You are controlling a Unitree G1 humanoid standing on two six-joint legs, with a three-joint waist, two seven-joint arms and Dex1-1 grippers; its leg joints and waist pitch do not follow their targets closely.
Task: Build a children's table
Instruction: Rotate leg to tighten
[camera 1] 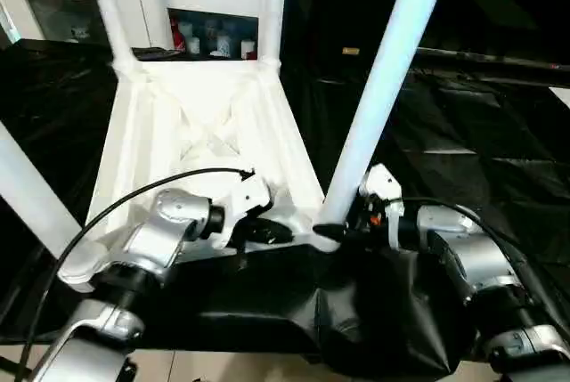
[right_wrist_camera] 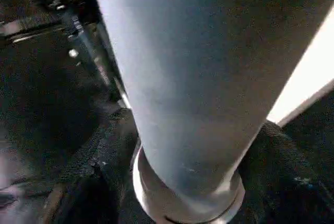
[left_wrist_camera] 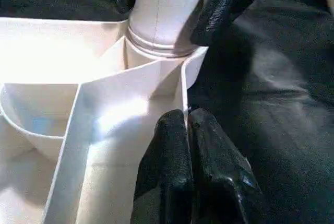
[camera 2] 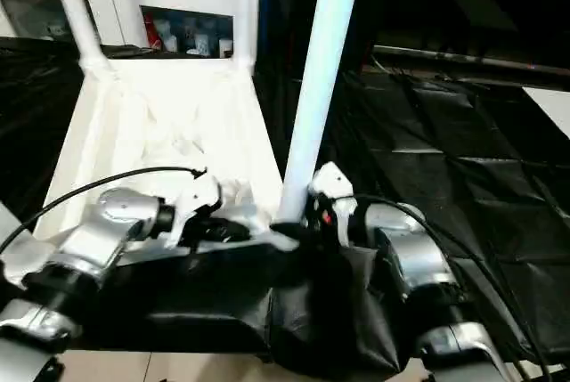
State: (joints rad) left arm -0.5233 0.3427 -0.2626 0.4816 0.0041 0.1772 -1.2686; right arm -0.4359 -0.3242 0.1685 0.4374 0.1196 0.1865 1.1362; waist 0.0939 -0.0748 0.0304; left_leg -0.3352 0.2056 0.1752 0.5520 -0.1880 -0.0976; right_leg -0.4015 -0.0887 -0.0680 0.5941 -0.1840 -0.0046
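Observation:
The children's table lies upside down: its white ribbed tabletop [camera 1: 205, 106] rests on black cloth. Two legs [camera 1: 109, 8] [camera 1: 274, 8] stand in the far corner sockets and a third [camera 1: 27, 191] rises at the near left. The fourth leg [camera 1: 383, 79] stands tilted in the near right socket [left_wrist_camera: 156, 44]. My left gripper [camera 1: 272, 232] is shut on the tabletop's thin rim wall [left_wrist_camera: 183, 85], just beside that socket. My right gripper [camera 1: 338, 227] is shut on the foot of the fourth leg, one black finger [left_wrist_camera: 224, 4] on each side of it.
Black cloth [camera 1: 481, 133] covers the work surface on all sides, bunched into a fold [camera 1: 374, 311] near my right forearm. A white cabinet with glass doors [camera 1: 205, 30] stands behind the tabletop. A black cable [camera 1: 134, 191] loops over my left arm.

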